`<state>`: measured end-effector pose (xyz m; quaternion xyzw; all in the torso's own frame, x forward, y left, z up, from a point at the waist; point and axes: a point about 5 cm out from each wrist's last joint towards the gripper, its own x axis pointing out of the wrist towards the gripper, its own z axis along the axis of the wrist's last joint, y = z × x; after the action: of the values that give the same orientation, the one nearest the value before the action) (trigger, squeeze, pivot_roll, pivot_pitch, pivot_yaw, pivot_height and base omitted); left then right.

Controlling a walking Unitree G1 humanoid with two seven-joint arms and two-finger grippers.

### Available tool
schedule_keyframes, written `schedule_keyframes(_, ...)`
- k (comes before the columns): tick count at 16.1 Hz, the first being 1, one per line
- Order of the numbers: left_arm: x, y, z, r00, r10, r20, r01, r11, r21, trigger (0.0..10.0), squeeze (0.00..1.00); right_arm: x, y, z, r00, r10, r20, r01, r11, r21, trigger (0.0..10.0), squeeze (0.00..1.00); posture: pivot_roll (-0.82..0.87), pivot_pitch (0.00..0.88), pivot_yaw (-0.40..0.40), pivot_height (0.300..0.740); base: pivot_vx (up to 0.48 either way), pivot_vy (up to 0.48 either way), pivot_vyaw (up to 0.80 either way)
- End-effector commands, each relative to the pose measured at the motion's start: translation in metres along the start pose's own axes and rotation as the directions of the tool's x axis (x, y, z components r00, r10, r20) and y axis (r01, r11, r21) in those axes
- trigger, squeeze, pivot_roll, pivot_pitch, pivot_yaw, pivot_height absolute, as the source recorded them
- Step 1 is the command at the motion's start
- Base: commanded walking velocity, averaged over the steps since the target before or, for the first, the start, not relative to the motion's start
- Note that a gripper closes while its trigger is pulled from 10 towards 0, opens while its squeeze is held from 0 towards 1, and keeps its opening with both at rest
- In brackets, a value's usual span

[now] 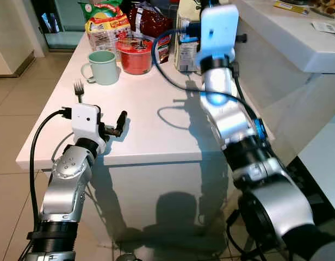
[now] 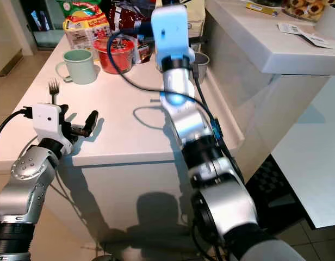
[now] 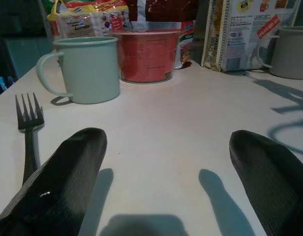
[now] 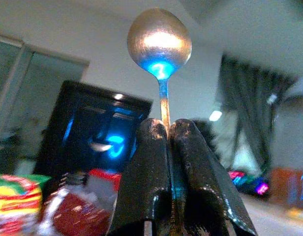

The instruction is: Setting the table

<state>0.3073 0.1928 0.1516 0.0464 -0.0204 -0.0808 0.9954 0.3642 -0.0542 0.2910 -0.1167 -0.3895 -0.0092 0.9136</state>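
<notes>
Two grippers are at work over the white table (image 1: 156, 125). The right gripper (image 4: 166, 147) is clamped tight on the thin handle of a spoon (image 4: 160, 42), its bowl standing straight up past the fingertips; the arm reaches over the far half of the table, near the packets (image 1: 107, 27) and the red bowl (image 1: 136, 54). The left gripper (image 3: 166, 162) hovers low at the near left edge with its fingers spread wide and nothing between them, and the fork (image 1: 78, 90) lies flat on the table just left of it, tines pointing far, toward the green mug (image 1: 104, 67). The main risk, as I judge it, is the spoon — the grip is on a narrow, smooth stem, so a quick swing or a tap against the table could let it pivot or slip out. The right arm's cable (image 1: 167, 81) loops high above the table, clear of the red bowl and the carton (image 1: 186, 49). On the left, a careless closing move could nudge the fork off the near edge. The spoon looks metallic and polished, with a round bowl catching blue light and a slim straight neck; where its handle ends is hidden inside the fingers.
</notes>
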Motion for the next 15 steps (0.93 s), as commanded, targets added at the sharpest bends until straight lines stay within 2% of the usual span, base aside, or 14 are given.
schedule_keyframes(1, 0.0, -0.001, 0.001, 1.0, 0.007, 0.009, -0.007, 1.0, 0.001, 10.0, 0.0, -0.006, -0.003, 0.006, 0.996, -0.015, 0.092, 0.02, 0.998, -0.063, 0.0, 0.0, 0.23, 0.0, -0.029, 0.74, 0.0, 0.0, 0.0)
schedule_keyframes(5, -0.001, 0.0, 0.0, 1.0, 0.016, 0.007, -0.016, 1.0, 0.002, 10.0, 0.0, -0.022, -0.005, 0.0, 0.994, -0.039, 0.106, 0.052, 0.991, -0.12, 0.0, 0.0, 0.23, 0.0, -0.03, 0.74, 0.0, 0.0, 0.0)
schedule_keyframes(8, -0.001, 0.0, 0.0, 1.0, 0.013, 0.005, -0.013, 1.0, 0.001, 10.0, 0.0, -0.027, -0.006, -0.002, 0.991, -0.059, 0.118, 0.077, 0.986, -0.151, 0.0, 0.0, 0.23, 0.0, -0.031, 0.74, 0.0, 0.0, 0.0)
schedule_keyframes(12, -0.004, -0.002, -0.007, 1.0, 0.018, -0.016, -0.019, 1.0, -0.01, 10.0, 0.0, -0.051, -0.006, -0.02, 0.998, -0.024, 0.061, 0.036, 0.979, -0.202, 0.0, 0.0, 0.22, 0.0, -0.033, 0.74, 0.0, 0.0, 0.0)
schedule_keyframes(15, -0.004, -0.002, -0.006, 1.0, 0.024, -0.013, -0.024, 0.999, -0.02, 10.0, 0.0, -0.061, -0.007, -0.029, 0.999, -0.028, 0.021, 0.032, 0.972, -0.234, 0.0, 0.0, 0.22, 0.0, -0.034, 0.74, 0.0, 0.0, 0.0)
